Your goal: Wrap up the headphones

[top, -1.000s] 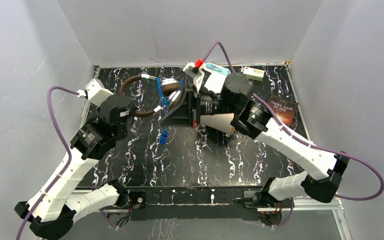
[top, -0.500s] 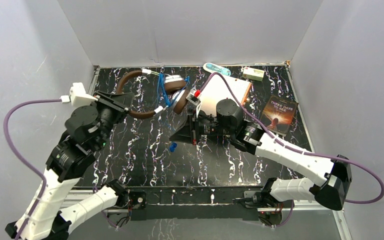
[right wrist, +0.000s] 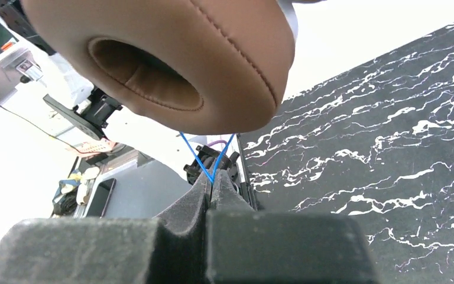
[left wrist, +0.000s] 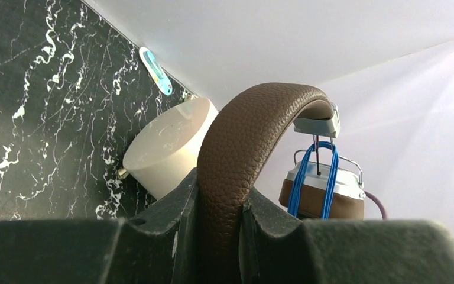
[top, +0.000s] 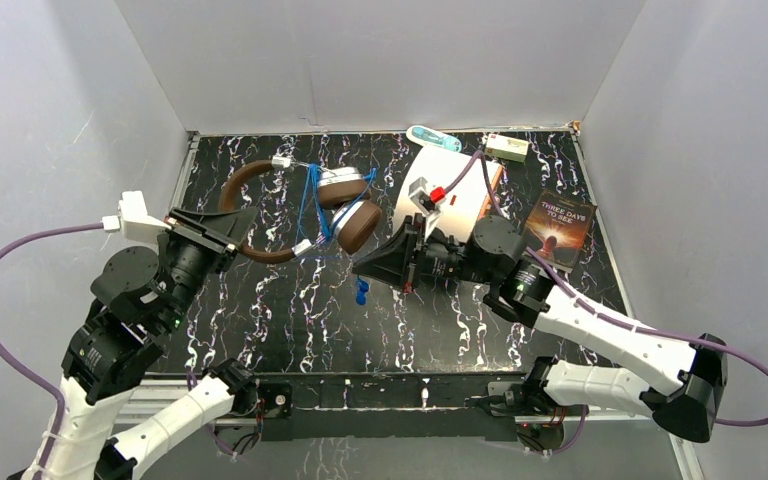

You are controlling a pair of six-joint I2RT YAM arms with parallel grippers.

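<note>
right now the left gripper (left wrist: 220, 198) is clamping its jaws on the padded headband of the headphones (top: 358, 228), holding them raised over the far left of the table (top: 290, 320), though its fingers are covering the band's middle. the right gripper (right wrist: 213, 184) is pinching the thin blue cable (right wrist: 206, 158) just under an ear cushion, jaws pressed together. its arm is hiding part of the cream cylinder (top: 452, 185), and the cable's loops between the cups are looking too tangled to trace.

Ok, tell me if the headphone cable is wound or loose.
Partly wound: blue cable loops cross the headphones, but its plug end trails free, a strand pinched in the right fingers.
</note>
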